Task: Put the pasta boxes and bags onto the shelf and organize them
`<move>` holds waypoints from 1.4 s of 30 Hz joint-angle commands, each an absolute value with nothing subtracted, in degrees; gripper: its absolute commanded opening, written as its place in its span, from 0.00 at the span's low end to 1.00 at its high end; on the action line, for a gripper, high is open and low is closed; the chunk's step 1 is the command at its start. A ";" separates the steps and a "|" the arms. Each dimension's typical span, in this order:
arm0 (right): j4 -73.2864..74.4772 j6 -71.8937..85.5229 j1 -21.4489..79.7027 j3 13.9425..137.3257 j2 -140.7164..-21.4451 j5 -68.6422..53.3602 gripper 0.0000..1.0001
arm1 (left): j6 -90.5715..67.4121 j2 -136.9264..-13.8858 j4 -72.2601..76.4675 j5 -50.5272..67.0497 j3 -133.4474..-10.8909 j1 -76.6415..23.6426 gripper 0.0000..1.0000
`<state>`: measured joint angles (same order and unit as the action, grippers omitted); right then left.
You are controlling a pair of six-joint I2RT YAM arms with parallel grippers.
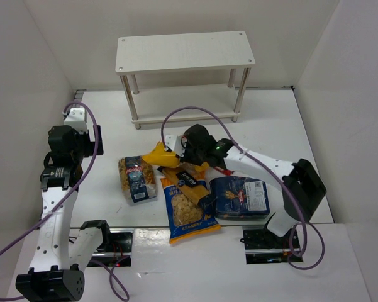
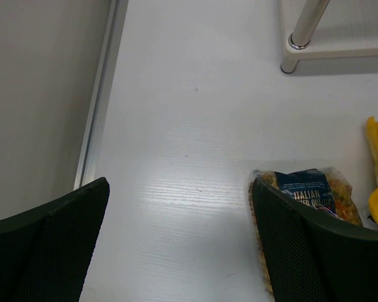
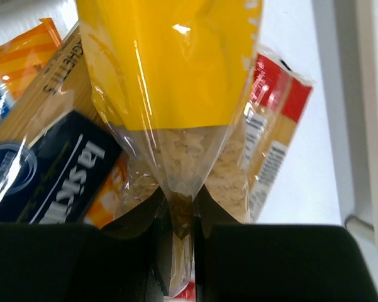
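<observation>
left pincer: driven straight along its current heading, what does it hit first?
Probably bare table: nothing lies ahead between the fingers of the open left pincer. The blue-labelled bag sits beside one finger; the shelf foot is off to the right. Depth unclear.

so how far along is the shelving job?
Done: nothing, the shelf shows no packs on it. In hand: the right gripper is shut on the yellow-topped bag. The left gripper is open beside the dark-blue-labelled bag. Left: both bags, the dark blue box, the yellow-blue pack, the navy-labelled spaghetti and the red packet.
</observation>
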<state>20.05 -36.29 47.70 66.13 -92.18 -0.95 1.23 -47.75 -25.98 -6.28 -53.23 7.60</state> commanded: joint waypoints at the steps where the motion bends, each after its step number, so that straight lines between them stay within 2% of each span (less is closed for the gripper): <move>1: 21.09 -34.11 47.55 72.59 -83.24 -1.32 0.00 | 1.14 -46.58 -24.08 -5.89 -52.91 7.91 1.00; 7: 21.09 -32.08 44.57 75.93 -77.79 -3.95 0.00 | 1.14 -45.97 -24.08 -5.89 -52.91 7.91 1.00; 16: 21.10 -30.23 40.43 80.95 -76.64 -5.36 0.00 | 1.14 -45.97 -23.56 -5.89 -52.38 8.44 1.00; 23: 19.87 -30.23 40.43 88.05 -77.95 2.80 0.00 | 1.14 -46.49 -23.55 -5.89 -52.38 8.44 1.00; 30: 16.09 -31.46 39.91 89.47 -79.54 13.52 0.00 | 1.14 -46.49 -23.55 -7.03 -52.38 8.44 1.00; 42: 22.58 -30.85 39.90 109.31 -82.35 13.45 0.00 | 1.14 -45.97 -23.03 -7.03 -51.86 8.96 1.00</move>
<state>32.34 -31.11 39.97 100.03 -84.31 11.88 1.23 -46.68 -25.26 -6.33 -52.10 8.56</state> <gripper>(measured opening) 0.191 0.995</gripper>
